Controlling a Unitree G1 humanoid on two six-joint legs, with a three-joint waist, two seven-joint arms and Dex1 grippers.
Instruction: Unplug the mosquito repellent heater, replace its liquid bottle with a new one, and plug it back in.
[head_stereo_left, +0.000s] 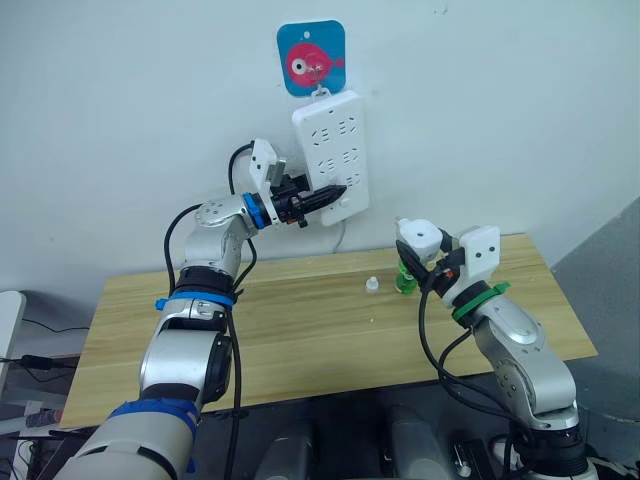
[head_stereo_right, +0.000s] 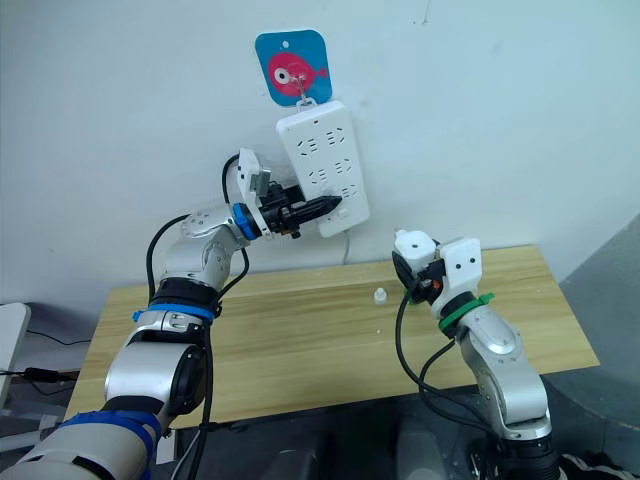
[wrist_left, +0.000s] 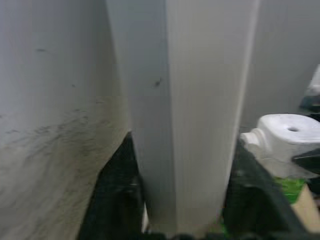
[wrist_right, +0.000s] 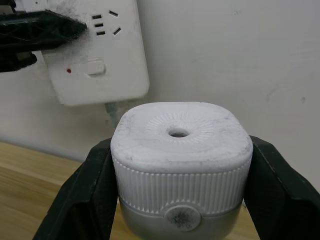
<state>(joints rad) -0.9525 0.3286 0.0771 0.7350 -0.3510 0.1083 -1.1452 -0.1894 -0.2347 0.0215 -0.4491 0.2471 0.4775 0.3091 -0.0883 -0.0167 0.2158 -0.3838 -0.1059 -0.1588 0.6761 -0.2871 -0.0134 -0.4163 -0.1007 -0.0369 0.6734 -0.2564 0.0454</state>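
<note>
My right gripper (wrist_right: 181, 170) is shut on the mosquito repellent heater (head_stereo_left: 418, 238), a white rounded unit with a round vent hole, held above the table's right part. A bit of a green bottle (head_stereo_left: 405, 279) shows just under the heater. I cannot tell whether this is its liquid bottle or the new one, nor whether it sits in the heater or stands on the table. A small white cap (head_stereo_left: 372, 285) lies on the table to the left of it. My left gripper (head_stereo_left: 335, 192) is raised at the wall, its fingers (wrist_left: 117, 200) clamped on the lower edge of the white power strip (head_stereo_left: 330, 140).
The power strip hangs tilted on the wall from a blue hook plate (head_stereo_left: 311, 58), its cable running down behind the wooden table (head_stereo_left: 300, 330). The lower sockets of the strip (wrist_right: 102, 25) are unoccupied.
</note>
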